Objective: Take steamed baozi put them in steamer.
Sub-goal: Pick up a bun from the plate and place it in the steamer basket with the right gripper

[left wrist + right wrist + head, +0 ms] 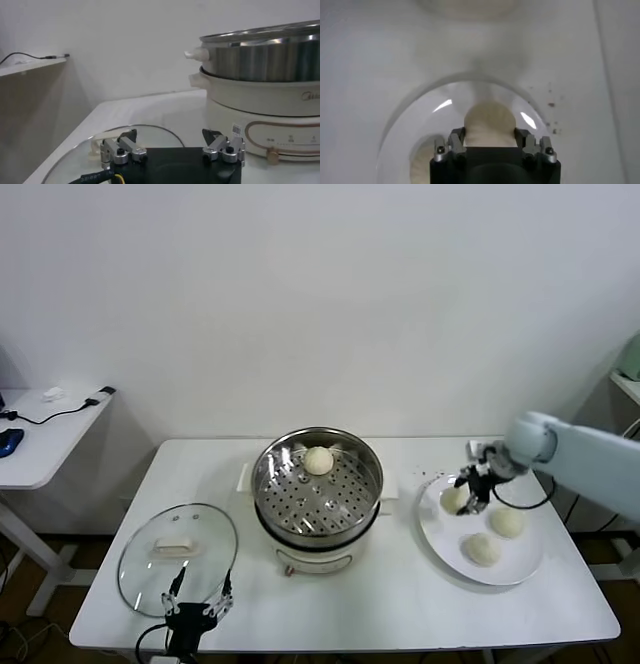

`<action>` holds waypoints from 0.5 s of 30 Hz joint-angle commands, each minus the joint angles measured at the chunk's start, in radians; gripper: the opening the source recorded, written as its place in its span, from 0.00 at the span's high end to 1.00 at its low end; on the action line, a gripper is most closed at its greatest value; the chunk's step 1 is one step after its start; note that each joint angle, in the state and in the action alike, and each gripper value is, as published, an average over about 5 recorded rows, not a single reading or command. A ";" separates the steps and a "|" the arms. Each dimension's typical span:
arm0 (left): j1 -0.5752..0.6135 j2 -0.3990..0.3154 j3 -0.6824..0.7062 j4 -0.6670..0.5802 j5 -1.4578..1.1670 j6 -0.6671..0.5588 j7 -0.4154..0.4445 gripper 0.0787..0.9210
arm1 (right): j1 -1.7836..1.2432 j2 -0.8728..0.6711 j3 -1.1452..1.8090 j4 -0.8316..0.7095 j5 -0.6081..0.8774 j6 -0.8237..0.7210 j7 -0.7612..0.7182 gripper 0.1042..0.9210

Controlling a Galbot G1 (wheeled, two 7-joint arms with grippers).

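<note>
From the head view, we see one baozi (318, 460) in the steamer (268, 474) and two on the plate (525, 564); our right gripper (470, 490) is holding another bun (454, 499) above it. The left wrist view shows our left gripper (172, 150) wide open, holding nothing, over the glass lid (75, 157). In the right wrist view, the fingers (456, 140) are closed against both sides of that bun (489, 122).

Bare table (400, 594) separates plate (440, 539) from steamer (362, 484), whose raised rim blocks low passage.

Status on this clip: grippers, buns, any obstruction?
Right gripper clamped on a cream-white bun above the white plate. Left gripper open, parked. One bun in steel steamer basket. Path clear.
</note>
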 commanded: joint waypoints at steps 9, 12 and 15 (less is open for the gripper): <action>-0.008 0.007 0.020 -0.025 0.000 0.016 0.002 0.12 | 0.491 0.254 -0.101 0.339 0.571 -0.157 0.139 0.33; -0.003 0.009 0.018 -0.030 -0.002 0.016 0.001 0.12 | 0.441 0.343 -0.102 0.355 0.607 -0.189 0.176 0.33; 0.004 0.011 0.017 -0.035 -0.002 0.016 0.001 0.12 | 0.378 0.426 -0.107 0.329 0.611 -0.208 0.203 0.33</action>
